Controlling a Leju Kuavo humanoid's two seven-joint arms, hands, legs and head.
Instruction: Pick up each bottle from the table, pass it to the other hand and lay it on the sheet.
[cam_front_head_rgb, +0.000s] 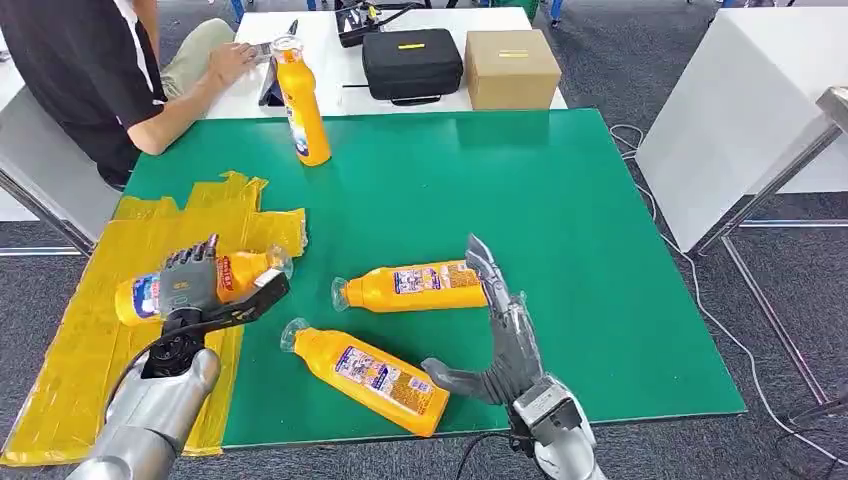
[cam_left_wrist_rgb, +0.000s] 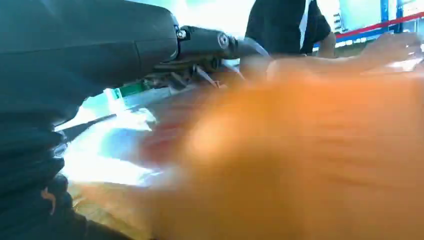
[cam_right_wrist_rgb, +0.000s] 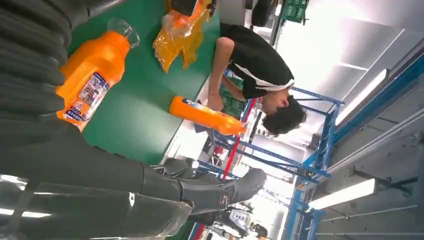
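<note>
Grey carpet floor (cam_front_head_rgb: 590, 60) around the work area. White table (cam_front_head_rgb: 330, 95) at the far side carries a black zip case (cam_front_head_rgb: 411, 62) beside a brown cardboard box (cam_front_head_rgb: 511, 68). A white panel (cam_front_head_rgb: 745, 110) stands at right on a metal frame (cam_front_head_rgb: 760, 200), with a cable (cam_front_head_rgb: 700, 310) trailing over the carpet. Blue steel racking (cam_right_wrist_rgb: 320, 150) and long ceiling light strips (cam_right_wrist_rgb: 345, 194) visible; lighting bright, overhead.

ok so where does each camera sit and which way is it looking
Head view: high on the body, looking forward and down at the green table; both silver arms show, the left robot hand gripping a bottle over the yellow sheet.
Left wrist view: behind the left robot hand, against that blurred orange bottle.
Right wrist view: behind the right robot hand, turned, looking across the table.
Head and right wrist views share the upright bottle and the person.
</note>
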